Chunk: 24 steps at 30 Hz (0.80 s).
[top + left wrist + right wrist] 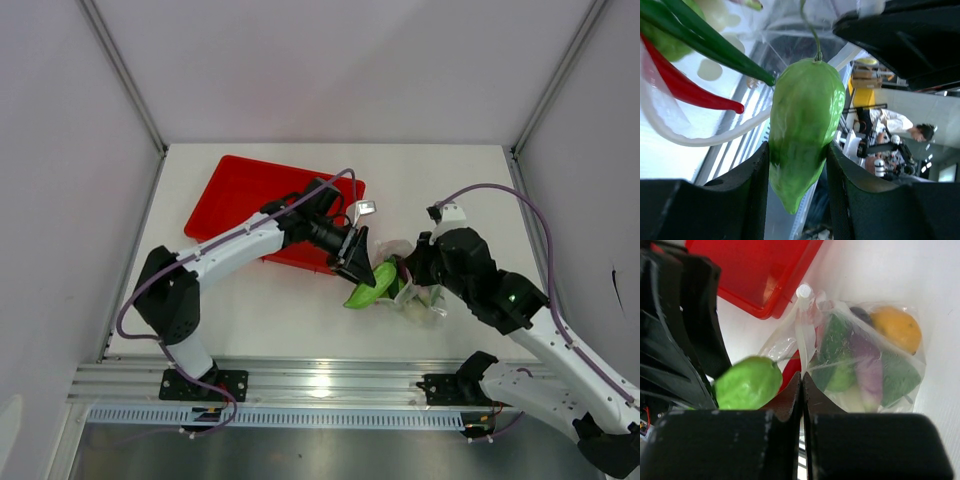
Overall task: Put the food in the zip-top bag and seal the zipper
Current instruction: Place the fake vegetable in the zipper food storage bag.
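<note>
My left gripper (799, 151) is shut on a light green pepper (805, 120), held stem first at the mouth of the zip-top bag (867, 357). In the top view the pepper (368, 291) hangs just left of the bag (422, 298). My right gripper (801, 378) is shut on the bag's rim, where the whitish zipper strip (805, 332) runs down into its jaws. Inside the bag lie a yellow lemon (897, 327), a purple eggplant (867, 365) and green pieces. A red chili (685, 85) and a dark green vegetable (705, 37) show through the opening.
The red tray (250, 195) sits at the back left, partly under the left arm (240, 240); its corner (755, 270) lies close to the bag. The metal rail (320, 385) runs along the near table edge.
</note>
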Each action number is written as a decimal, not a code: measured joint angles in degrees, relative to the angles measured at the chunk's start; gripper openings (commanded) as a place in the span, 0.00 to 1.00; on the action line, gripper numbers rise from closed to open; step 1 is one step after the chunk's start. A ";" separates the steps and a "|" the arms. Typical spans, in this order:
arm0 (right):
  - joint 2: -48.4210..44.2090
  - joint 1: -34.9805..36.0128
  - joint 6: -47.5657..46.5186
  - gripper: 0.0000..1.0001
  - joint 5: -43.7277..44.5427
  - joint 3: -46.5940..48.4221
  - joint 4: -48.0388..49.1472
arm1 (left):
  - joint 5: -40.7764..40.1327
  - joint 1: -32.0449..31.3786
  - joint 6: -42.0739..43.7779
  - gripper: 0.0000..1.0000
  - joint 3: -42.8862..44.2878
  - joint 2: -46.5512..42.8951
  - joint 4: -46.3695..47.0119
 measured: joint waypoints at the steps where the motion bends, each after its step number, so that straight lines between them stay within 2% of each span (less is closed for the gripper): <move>1: -0.09 0.00 0.00 0.00 0.07 0.00 0.00 | 0.24 -0.57 0.22 0.01 0.00 0.42 -0.35; 15: 0.11 -0.04 -2.01 0.00 -3.21 0.04 -0.44 | 3.85 -2.10 -1.68 0.01 2.75 8.35 0.09; 20: 0.52 0.24 -2.58 0.00 -6.60 -0.04 -0.44 | 5.57 -2.12 -6.36 0.01 4.92 11.37 4.42; 24: -0.61 0.87 -2.64 0.00 -7.67 -1.01 -0.44 | 6.03 -2.12 -14.47 0.01 5.01 13.00 11.47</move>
